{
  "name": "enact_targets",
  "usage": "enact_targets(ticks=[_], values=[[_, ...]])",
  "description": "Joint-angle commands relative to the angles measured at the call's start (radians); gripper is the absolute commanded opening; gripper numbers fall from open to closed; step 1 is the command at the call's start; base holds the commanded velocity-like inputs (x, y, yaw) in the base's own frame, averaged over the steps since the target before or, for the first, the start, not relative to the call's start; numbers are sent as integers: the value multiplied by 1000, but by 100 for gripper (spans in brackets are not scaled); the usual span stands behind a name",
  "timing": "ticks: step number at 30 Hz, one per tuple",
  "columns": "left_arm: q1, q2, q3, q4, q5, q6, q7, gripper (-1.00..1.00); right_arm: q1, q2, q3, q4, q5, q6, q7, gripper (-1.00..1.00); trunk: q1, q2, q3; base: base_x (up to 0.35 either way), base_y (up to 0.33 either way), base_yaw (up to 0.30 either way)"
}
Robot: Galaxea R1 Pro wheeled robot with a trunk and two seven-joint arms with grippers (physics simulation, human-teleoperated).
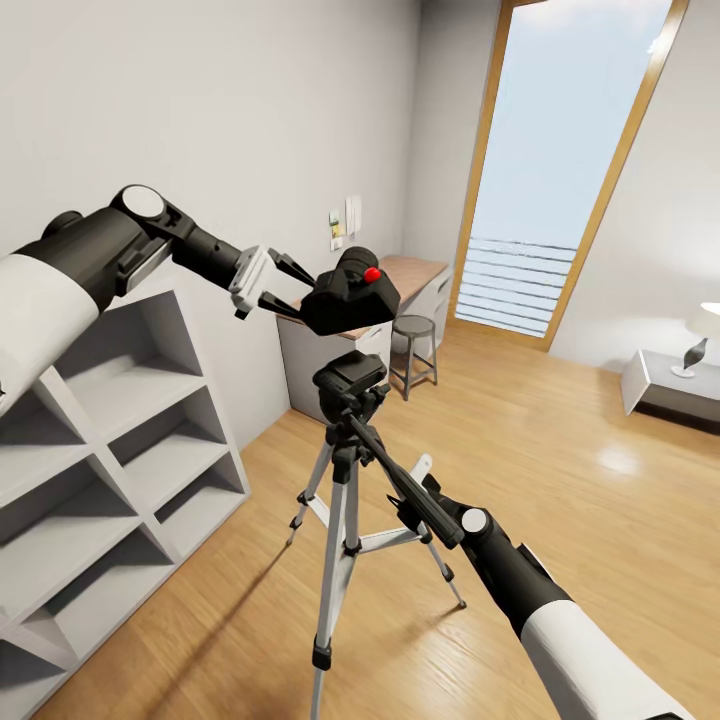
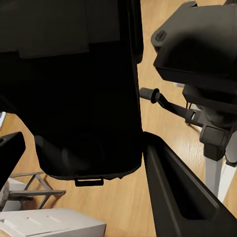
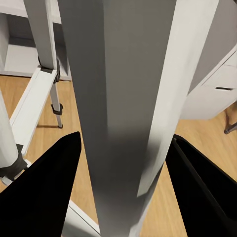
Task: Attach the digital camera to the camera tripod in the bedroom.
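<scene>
The digital camera [image 1: 352, 297], black with a red button, hangs in the air just above the black head of the camera tripod [image 1: 350, 378], not touching it. My left gripper [image 1: 298, 287] is shut on the camera's side. In the left wrist view the camera [image 2: 84, 89] is a dark block between the fingers [image 2: 182, 192], and the tripod head [image 2: 197, 44] lies beyond it. My right gripper [image 1: 418, 490] sits low beside the tripod, partly behind the pan handle. In the right wrist view its fingers [image 3: 49, 192] press both sides of a silver leg [image 3: 123, 123].
A white cube shelf [image 1: 120, 450] stands close on the left. A desk [image 1: 415, 280] and a round grey stool [image 1: 413, 345] sit behind the tripod by the tall window [image 1: 560, 170]. A low white table with a lamp [image 1: 690, 375] is at the right. Wood floor [image 1: 560, 470] lies open between.
</scene>
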Motion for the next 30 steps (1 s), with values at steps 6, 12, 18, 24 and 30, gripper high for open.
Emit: enact_targets(ticks=[6,12,18,24,30], values=[[-9,15,-5,-45,15,-12,1,-100,0,2,-3,56,-33,-5,3,-100,1,-2,-2,0,0,0],[-17,36,-4,-97,22,-12,1,-100,0,2,-3,56,-33,-4,3,-100,1,-2,-2,0,0,0],[-20,49,-4,-147,27,-12,-1,-100,0,2,-4,55,-33,-1,3,-100,1,-2,-2,0,0,0],[-20,83,-6,-202,38,-10,-2,-100,0,2,-6,54,-33,0,2,-100,1,-2,-2,0,0,0],[-20,106,-31,-234,74,-9,-2,-100,0,4,-34,54,-33,1,1,-100,1,-2,-2,0,0,0]])
